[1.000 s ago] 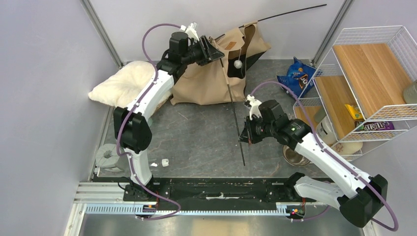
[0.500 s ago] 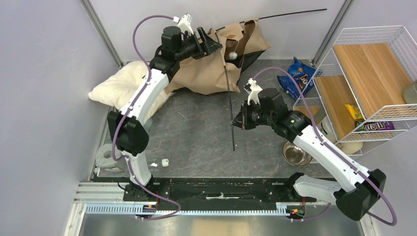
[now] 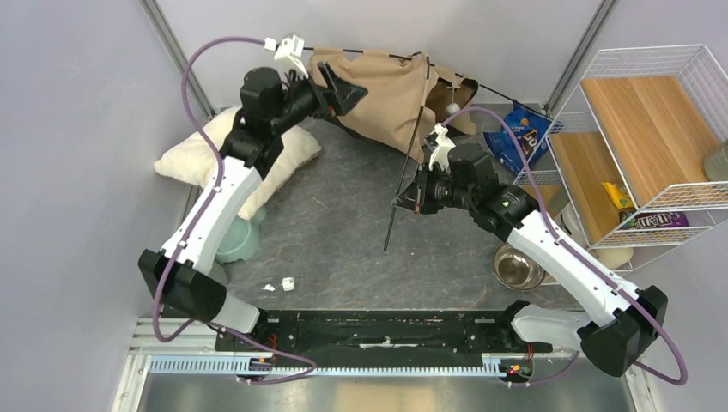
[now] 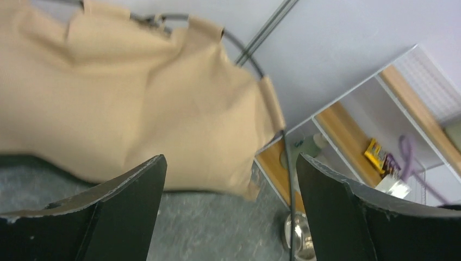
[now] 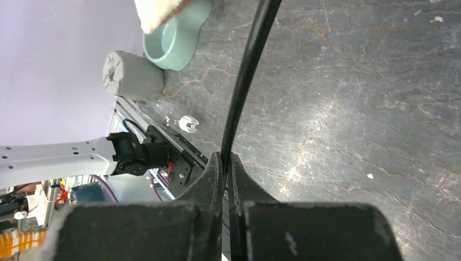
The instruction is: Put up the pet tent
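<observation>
The pet tent (image 3: 386, 94) is a tan fabric bundle hanging off the floor at the back, with a white pompom (image 3: 452, 108) dangling at its right. One thin black pole (image 3: 416, 129) slants from the tent top down toward the floor, its lower end in the air. My right gripper (image 3: 410, 199) is shut on that pole partway down; in the right wrist view the pole (image 5: 247, 70) runs up out of the shut gripper (image 5: 225, 163). My left gripper (image 3: 339, 90) stands open just left of the fabric. From the left wrist, the tent (image 4: 136, 98) lies beyond the spread fingers (image 4: 125, 201), with nothing between them.
A fluffy white pillow (image 3: 202, 150) and a green bowl (image 3: 236, 240) lie at the left. A steel bowl (image 3: 515, 268), a blue snack bag (image 3: 519, 129) and a wire rack with wooden shelves (image 3: 652, 146) are at the right. A grey roll (image 5: 130, 73) sits near the rail.
My left gripper has opened, letting go of the tent fabric, and drawn back to the left. The tent has risen off the floor. My right gripper moved up-left with the pole.
</observation>
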Motion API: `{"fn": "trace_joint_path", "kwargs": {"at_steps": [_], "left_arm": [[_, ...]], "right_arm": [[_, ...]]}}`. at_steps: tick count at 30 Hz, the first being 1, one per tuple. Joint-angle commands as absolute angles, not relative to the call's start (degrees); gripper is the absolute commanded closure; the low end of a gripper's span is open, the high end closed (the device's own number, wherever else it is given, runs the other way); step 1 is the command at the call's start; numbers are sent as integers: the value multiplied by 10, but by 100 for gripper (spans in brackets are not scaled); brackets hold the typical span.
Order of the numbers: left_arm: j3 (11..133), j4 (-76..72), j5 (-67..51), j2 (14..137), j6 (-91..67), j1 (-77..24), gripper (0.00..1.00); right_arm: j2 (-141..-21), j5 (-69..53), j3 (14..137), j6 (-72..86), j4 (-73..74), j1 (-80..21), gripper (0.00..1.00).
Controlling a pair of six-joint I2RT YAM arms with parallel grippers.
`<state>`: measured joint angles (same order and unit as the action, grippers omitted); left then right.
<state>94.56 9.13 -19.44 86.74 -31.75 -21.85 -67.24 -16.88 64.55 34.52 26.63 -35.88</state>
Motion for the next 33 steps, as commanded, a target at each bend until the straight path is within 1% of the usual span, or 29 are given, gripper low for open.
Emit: {"fn": "trace_joint_path", "kwargs": {"at_steps": [1,6,12,19,22,25,29,33], "left_arm": [[821,27,-194,821,-310,-218,4],[751,-5,-216,809,-352,-219,4],[681,-117,-231,799,-442,-226,5],[642,-137,-168,773,-473,-243,5],[613,-198,-157,776,-537,-249,5],[619,-256,-158,804,-573,-266,5],[650,-288,-152,843,-579,-283,5],[643,-344,-134,876,-622,-287,5]], "right_arm": [[-680,-167,695,357,227,-355,100],[-677,-173,708,359,231,-354,100],[-694,-197,747,367,226,-355,100],[-730,-217,822,412,212,-355,100],[-743,-227,844,425,210,-355,100],[-754,-245,851,439,199,-355,100],[-762,-261,854,458,182,-355,100],[-761,-268,853,482,154,-354,100]]}}
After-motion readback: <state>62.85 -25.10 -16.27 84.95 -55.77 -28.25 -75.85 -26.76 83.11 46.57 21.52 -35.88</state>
